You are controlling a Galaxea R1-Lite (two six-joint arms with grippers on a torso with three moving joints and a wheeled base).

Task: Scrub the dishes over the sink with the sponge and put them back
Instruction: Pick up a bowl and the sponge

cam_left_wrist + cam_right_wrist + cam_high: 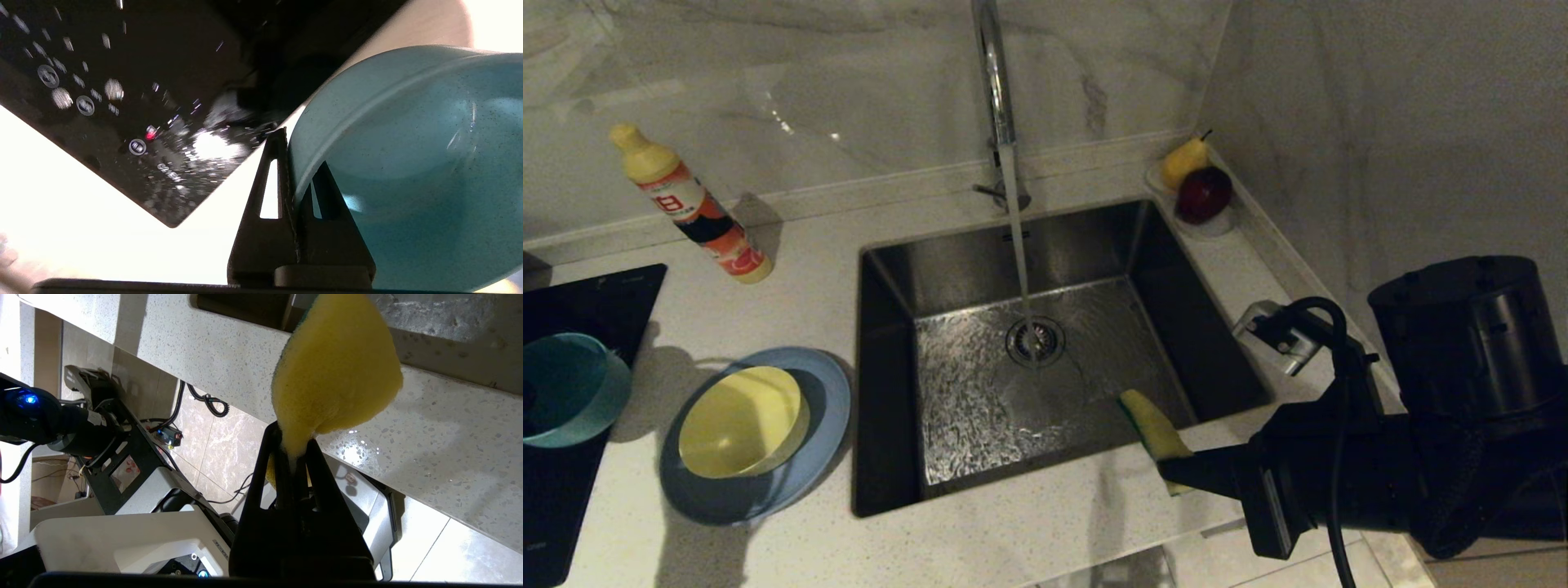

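The left gripper (pixel 296 163) has its fingers clenched on the rim of the teal bowl (pixel 408 163) at the far left, over the black cooktop (pixel 572 327). The right gripper (pixel 295 451) pinches the sponge (pixel 335 371) above the sink's (pixel 1045 269) near right edge. The yellow bowl (pixel 743 420) sits in the plate (pixel 829 400) on the tabletop (pixel 792 269); the tap (pixel 996 82) runs.

Brushed steel sink (pixel 947 269) gleams wet, speckled stone counter (pixel 792 269) shines, foam sponge (pixel 335 371) looks porous, teal bowl (pixel 412 163) matte plastic.
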